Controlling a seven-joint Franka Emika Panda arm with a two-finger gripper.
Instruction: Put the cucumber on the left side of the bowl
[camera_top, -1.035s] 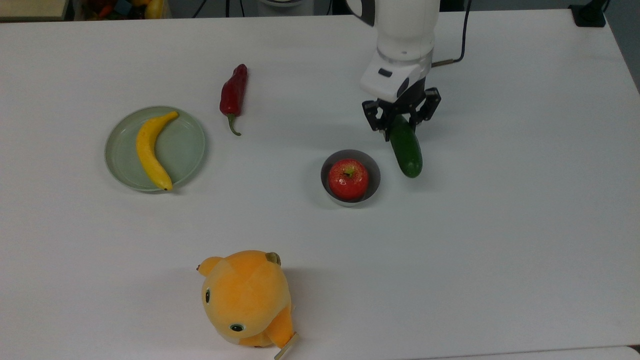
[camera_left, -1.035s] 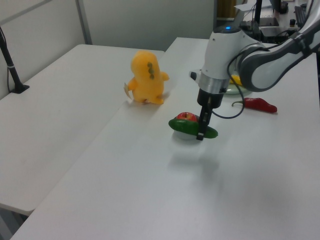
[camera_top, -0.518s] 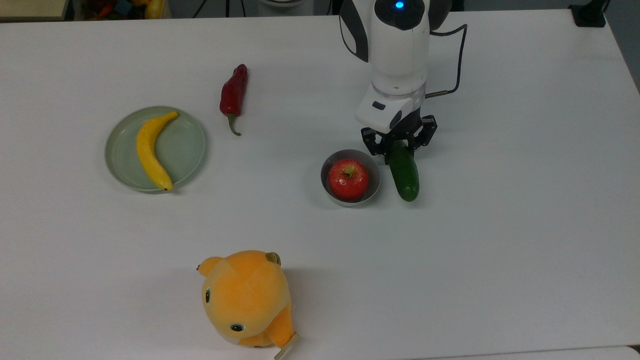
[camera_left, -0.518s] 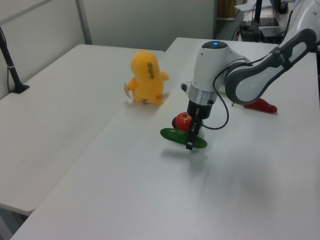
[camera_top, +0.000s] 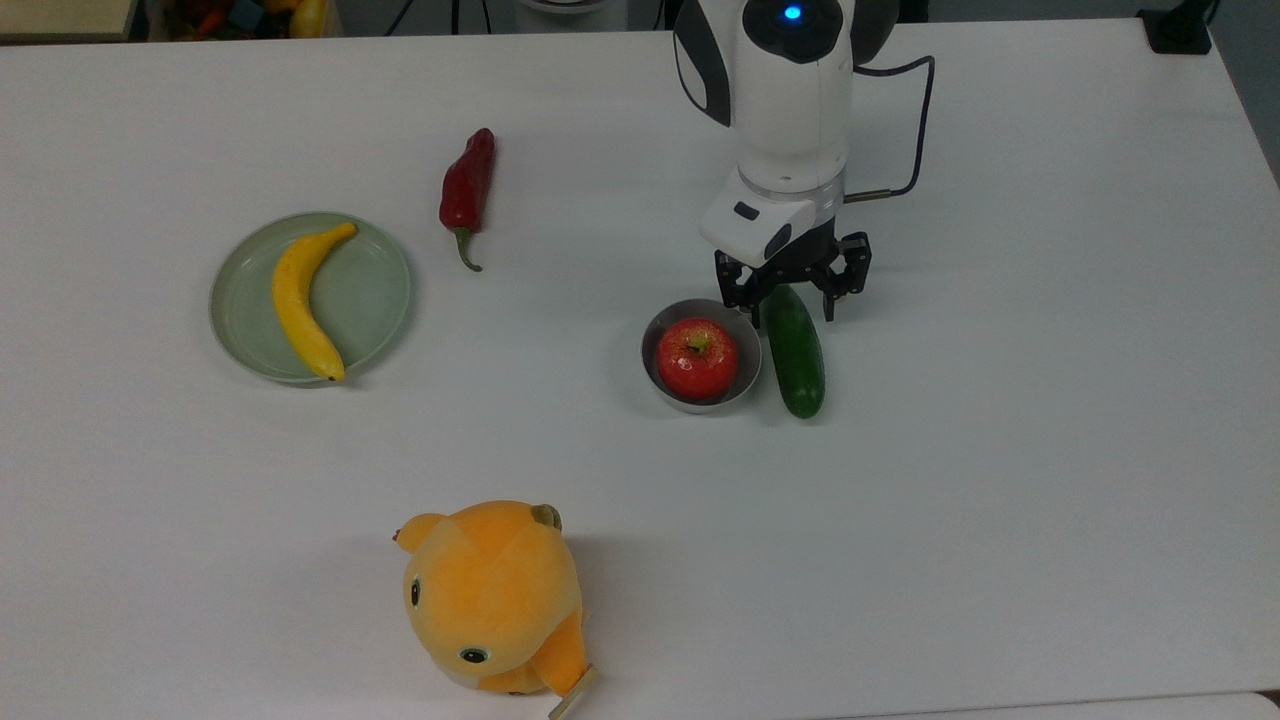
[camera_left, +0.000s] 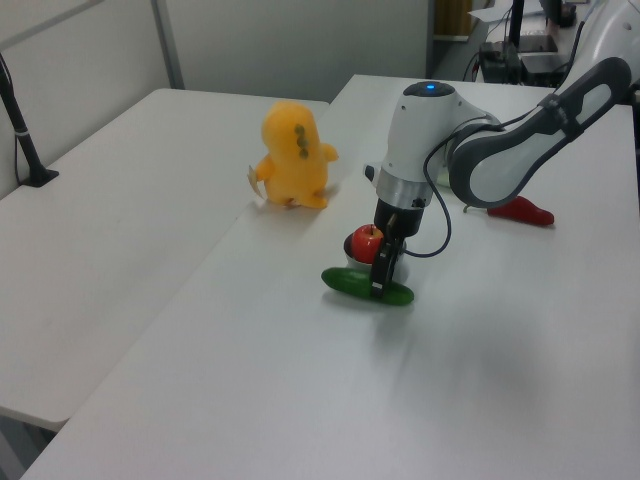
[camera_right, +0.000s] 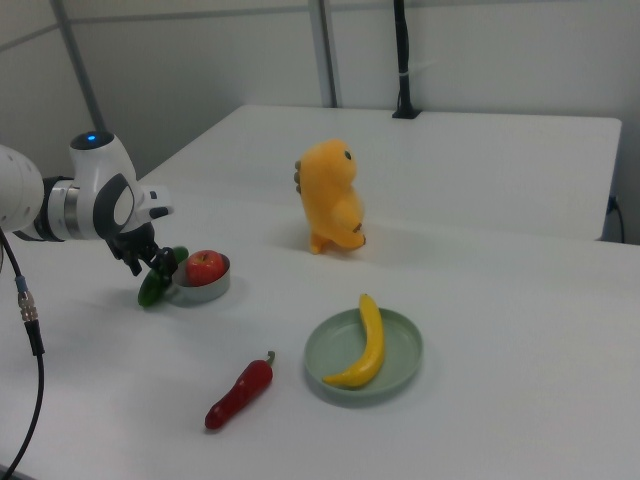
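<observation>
One cucumber (camera_top: 795, 351) lengthwise beside bowl (camera_top: 748, 385)

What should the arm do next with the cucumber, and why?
Probably lift straight up and away. The cucumber lies flat on the table right beside the bowl, on the top view's right, and the gripper looks open around its far end, so the placing seems done.

bowl (camera_top: 701, 396) close beside cucumber (camera_top: 796, 355) (small gap), table (camera_top: 1000, 400) beyond bare

one cucumber (camera_top: 795, 350), bowl (camera_top: 668, 395), apple (camera_top: 697, 359), banana (camera_top: 300, 300), plate (camera_top: 375, 300), chili (camera_top: 468, 190), plush toy (camera_top: 495, 595)
</observation>
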